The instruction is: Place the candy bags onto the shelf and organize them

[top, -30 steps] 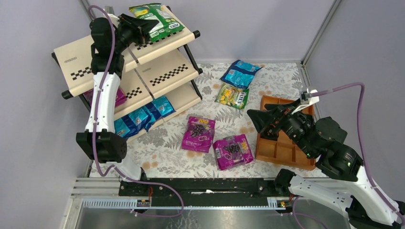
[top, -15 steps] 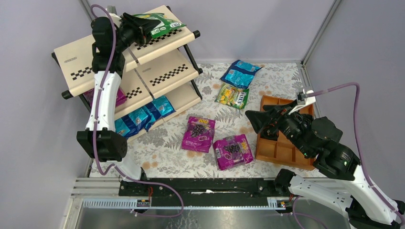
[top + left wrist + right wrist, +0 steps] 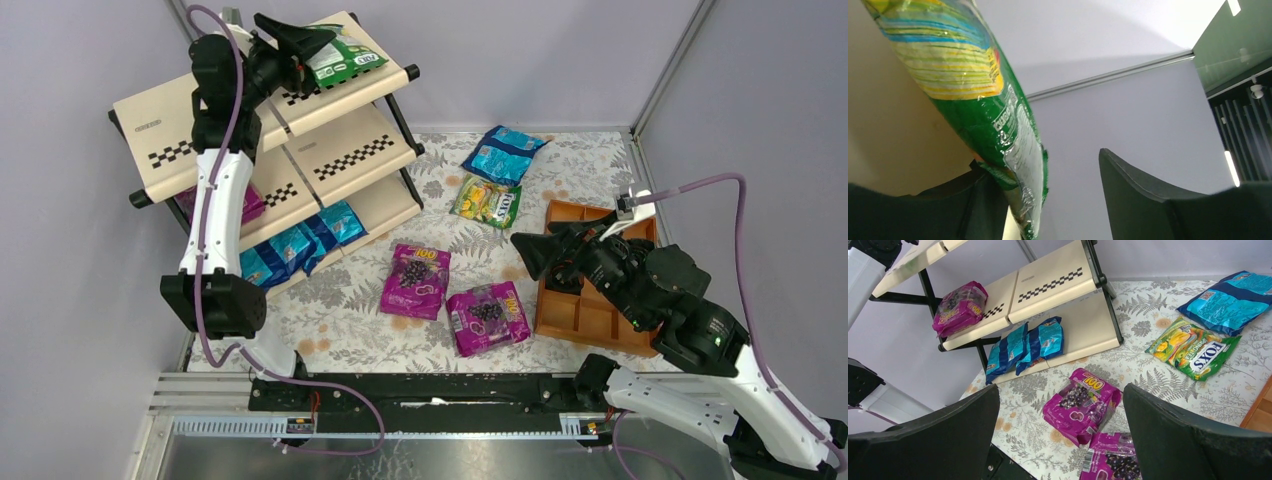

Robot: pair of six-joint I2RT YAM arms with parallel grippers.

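My left gripper (image 3: 303,45) is at the top tier of the shelf (image 3: 350,150), jaws open. A green FOX'S bag (image 3: 343,58) lies on that tier and leans on the left finger in the left wrist view (image 3: 973,95). My right gripper (image 3: 525,255) is open and empty, above two magenta bags (image 3: 415,280) (image 3: 488,316) on the table, which also show in the right wrist view (image 3: 1082,405). A second FOX'S bag (image 3: 487,201) and a blue bag (image 3: 503,152) lie further back. Blue bags (image 3: 300,245) lie on the left part of the bottom tier; a magenta bag (image 3: 959,307) is on the middle tier.
An orange-brown compartment tray (image 3: 590,310) sits on the table under my right arm. Grey walls close in the left, back and right sides. The shelf stands at the back left, against the left wall.
My left gripper has opened its jaws. My right gripper has crept slightly left.
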